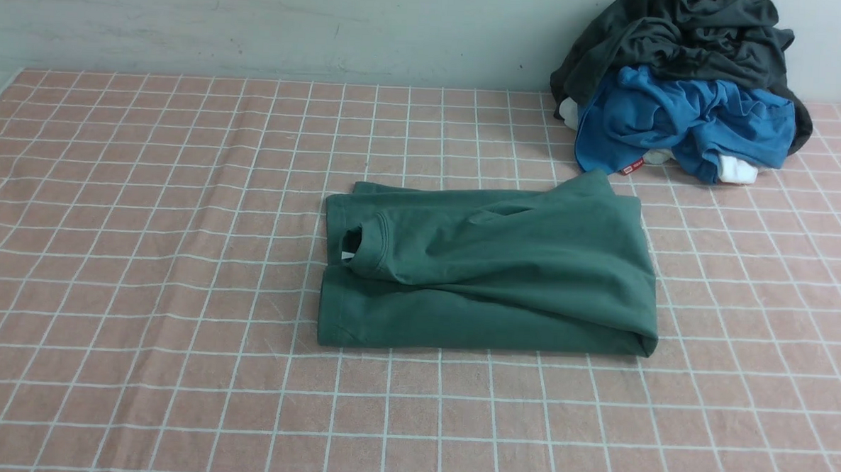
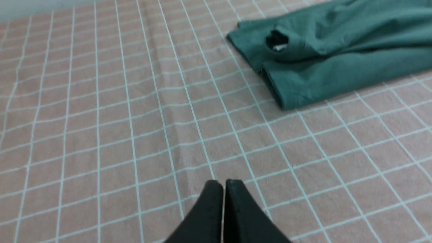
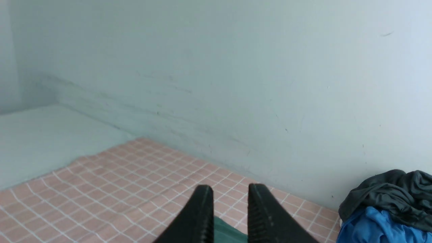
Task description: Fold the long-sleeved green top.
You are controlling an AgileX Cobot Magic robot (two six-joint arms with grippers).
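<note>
One green top lies folded mid-cloth. One clothes pile sits at the far right: one grey garment over one blue one, white bits beneath. Left gripper fingers are together, holding nothing; right gripper fingers stand slightly apart, holding nothing.

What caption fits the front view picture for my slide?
Folded green long-sleeved top lying on the pink checked cloth, with a heap of grey and blue clothes behind.
</note>
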